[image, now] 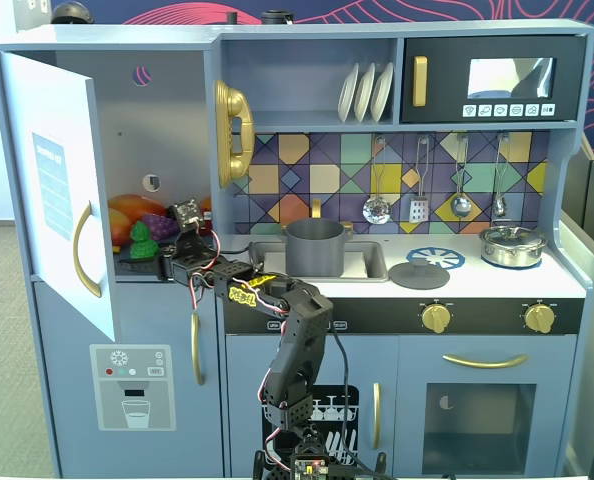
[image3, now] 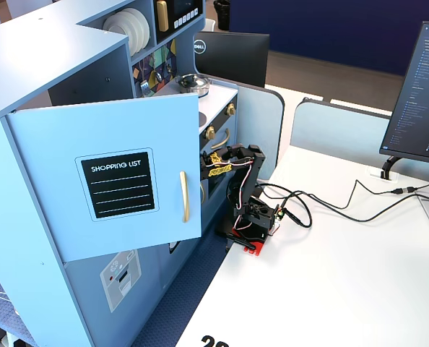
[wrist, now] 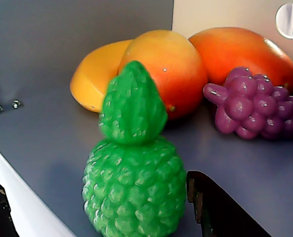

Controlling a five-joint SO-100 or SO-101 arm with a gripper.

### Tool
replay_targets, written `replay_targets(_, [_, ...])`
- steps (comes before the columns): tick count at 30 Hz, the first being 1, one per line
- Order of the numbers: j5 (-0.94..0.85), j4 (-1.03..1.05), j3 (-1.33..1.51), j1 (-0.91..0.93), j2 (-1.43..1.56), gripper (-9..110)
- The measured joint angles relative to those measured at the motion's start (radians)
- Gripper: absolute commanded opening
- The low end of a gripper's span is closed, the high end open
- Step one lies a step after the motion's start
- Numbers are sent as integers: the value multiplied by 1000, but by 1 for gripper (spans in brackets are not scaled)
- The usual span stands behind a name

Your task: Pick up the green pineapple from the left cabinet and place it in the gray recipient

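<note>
Standing upright, the green pineapple [wrist: 134,197] shows bumpy glossy skin.

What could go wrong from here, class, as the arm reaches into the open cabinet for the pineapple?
1. The open hand straddles the green pineapple; an off-centre close might tip it.
2. The purple grapes and orange fruits sit close behind and could get shoved.
3. The cabinet door stands near the arm's path out.

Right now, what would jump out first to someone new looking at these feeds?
The green pineapple fills the wrist view, upright on the shelf of the left cabinet, between the open gripper fingers, with orange fruits and purple grapes behind it. In a fixed view, the cabinet door stands wide open, and the gray recipient sits in the sink.
</note>
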Motion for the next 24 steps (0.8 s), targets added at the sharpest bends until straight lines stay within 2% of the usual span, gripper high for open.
replay_targets(6, [0, -6, -77, 0, -94, 39])
replay_targets(9, [-6, -6, -109, 0, -135, 35])
replay_targets(11, [-12, -6, -130, 0, -161, 26])
replay_targets(13, [-15, -6, -155, 0, -187, 6])
replay_targets(14, [-18, -6, -166, 0, -201, 0])
replay_targets(24, [-64, 26, -199, -25, -219, 0])
